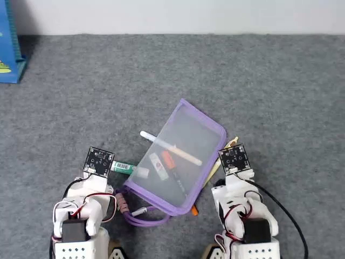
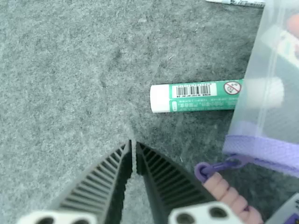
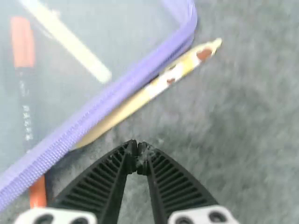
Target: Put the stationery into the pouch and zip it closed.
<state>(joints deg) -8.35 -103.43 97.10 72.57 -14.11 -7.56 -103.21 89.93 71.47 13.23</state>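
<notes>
A translucent pouch (image 1: 180,156) with purple trim lies tilted on the grey carpet, with several pens and a small eraser-like piece showing through it. A green glue stick (image 2: 198,97) lies at its left edge, half under the pouch (image 2: 271,93); it also shows in the high view (image 1: 123,168). A yellow patterned pencil (image 3: 154,88) lies along the pouch's zip edge (image 3: 117,100) on the right. My left gripper (image 2: 133,150) is shut, hovering just short of the glue stick. My right gripper (image 3: 137,153) is shut beside the pencil. A purple loop and pink charm (image 2: 219,179) trail from the pouch's near corner.
A blue box (image 1: 9,51) stands at the far left edge of the table. A white pen (image 1: 153,138) sticks out past the pouch's upper left side. Open grey carpet (image 1: 215,75) stretches behind the pouch.
</notes>
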